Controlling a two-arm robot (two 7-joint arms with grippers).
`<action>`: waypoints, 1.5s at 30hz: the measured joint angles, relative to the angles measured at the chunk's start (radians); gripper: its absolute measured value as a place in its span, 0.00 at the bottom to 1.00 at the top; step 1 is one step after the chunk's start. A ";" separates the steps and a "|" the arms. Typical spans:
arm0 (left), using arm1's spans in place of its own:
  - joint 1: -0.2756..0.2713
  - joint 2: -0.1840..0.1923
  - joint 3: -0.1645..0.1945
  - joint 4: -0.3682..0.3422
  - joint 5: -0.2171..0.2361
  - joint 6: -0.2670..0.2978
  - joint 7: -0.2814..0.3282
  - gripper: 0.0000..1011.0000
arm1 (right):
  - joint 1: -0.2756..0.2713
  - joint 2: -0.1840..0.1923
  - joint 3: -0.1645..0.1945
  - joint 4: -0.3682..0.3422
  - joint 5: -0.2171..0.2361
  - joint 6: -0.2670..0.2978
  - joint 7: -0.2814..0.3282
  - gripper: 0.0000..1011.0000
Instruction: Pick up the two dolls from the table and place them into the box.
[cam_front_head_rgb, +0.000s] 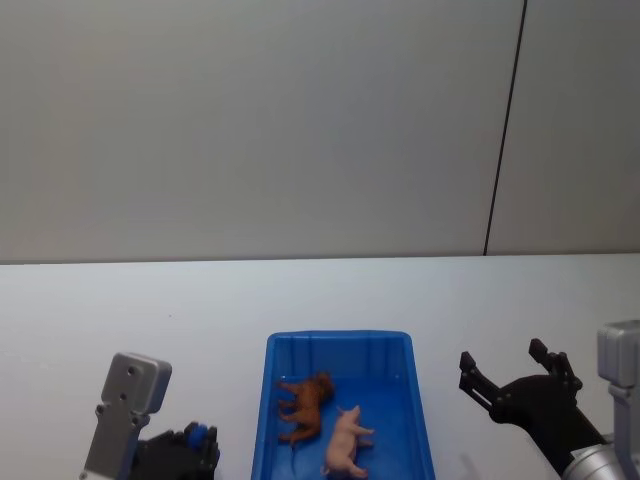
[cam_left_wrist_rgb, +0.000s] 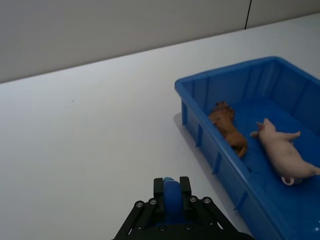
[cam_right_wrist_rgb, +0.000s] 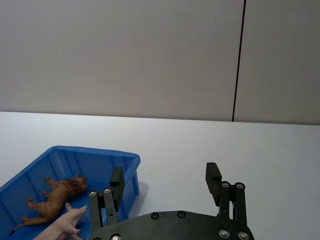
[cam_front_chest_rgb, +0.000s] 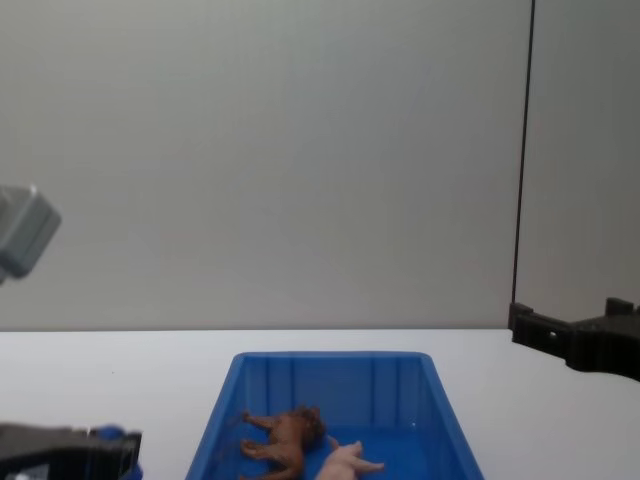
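Note:
Both dolls lie inside the blue box (cam_front_head_rgb: 338, 338), near its front. The reddish-brown shaggy doll (cam_front_head_rgb: 305, 405) is on its side, and the pale pink doll (cam_front_head_rgb: 347, 440) lies just right of it. The left wrist view has them as the brown doll (cam_left_wrist_rgb: 227, 129) and the pink doll (cam_left_wrist_rgb: 282, 152). My right gripper (cam_front_head_rgb: 503, 355) hovers open and empty to the right of the box, above the white table (cam_front_head_rgb: 150, 310). Low at the box's left, my left gripper (cam_front_head_rgb: 195, 440) is closed on a small blue object, held between its fingertips (cam_left_wrist_rgb: 170, 182) over bare table.
The white tabletop runs back to a grey wall with a dark vertical seam (cam_front_head_rgb: 505, 130) at the right. Bare table lies left, right and behind the box.

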 joint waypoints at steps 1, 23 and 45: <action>-0.001 0.000 -0.001 -0.003 0.003 -0.004 -0.002 0.18 | 0.000 0.000 0.000 0.000 0.000 0.000 0.000 0.99; -0.061 -0.014 -0.014 -0.035 0.043 -0.155 -0.212 0.14 | 0.000 0.000 0.000 0.000 0.000 0.000 0.000 0.99; -0.152 -0.065 -0.002 0.069 -0.044 -0.250 -0.573 0.59 | 0.000 0.000 0.000 0.000 0.000 0.000 0.000 0.99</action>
